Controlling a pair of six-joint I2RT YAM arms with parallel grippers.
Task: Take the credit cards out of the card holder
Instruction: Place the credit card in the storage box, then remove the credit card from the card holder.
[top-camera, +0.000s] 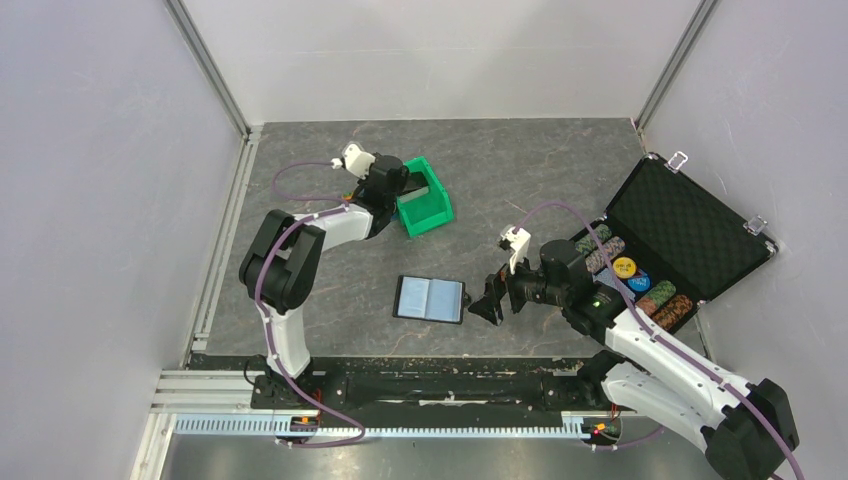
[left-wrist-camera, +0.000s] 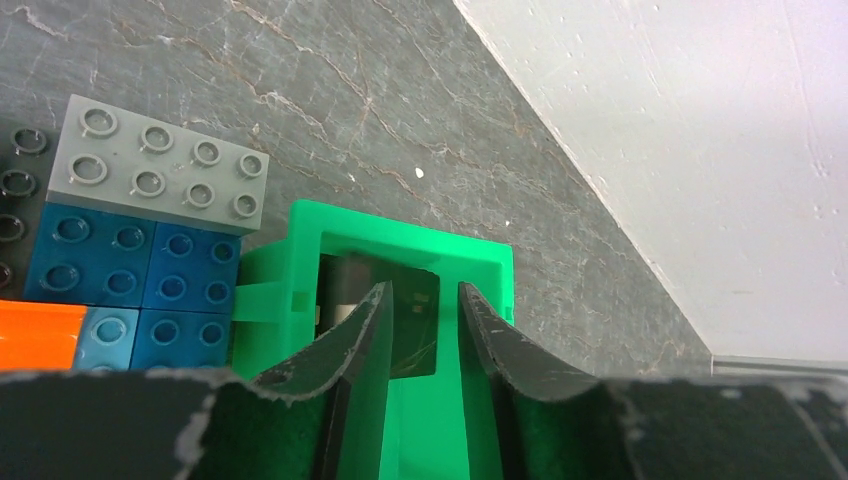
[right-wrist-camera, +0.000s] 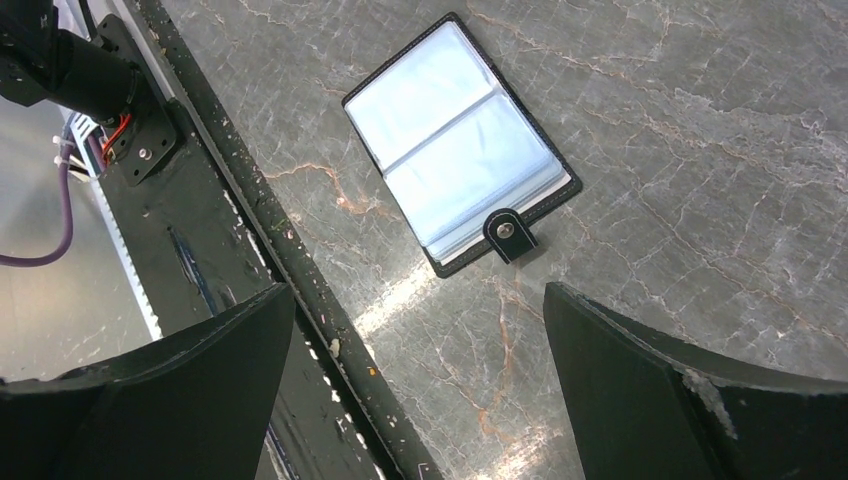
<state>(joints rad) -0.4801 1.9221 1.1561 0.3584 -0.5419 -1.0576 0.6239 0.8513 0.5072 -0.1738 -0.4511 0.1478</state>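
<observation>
We judged a drop-off: left gripper (left-wrist-camera: 422, 300) jaws apart over a credit card (left-wrist-camera: 412, 335) in the green bin (left-wrist-camera: 400, 235), beyond-left of the card holder (top-camera: 430, 298) | card holder lay open on the surface, long axis left-right, tab toward right gripper (right-wrist-camera: 417, 292), jaws wide apart | next called for pinching any remaining card.

Shows glossy clear plastic sleeves on the card holder (right-wrist-camera: 455, 150), with matt black edging. Gleams as smooth moulded plastic on the green bin (left-wrist-camera: 400, 228). Looks like veined, faintly shiny stone on the desk (right-wrist-camera: 700, 150); matt, scuffed black on the left claw (left-wrist-camera: 422, 300).
</observation>
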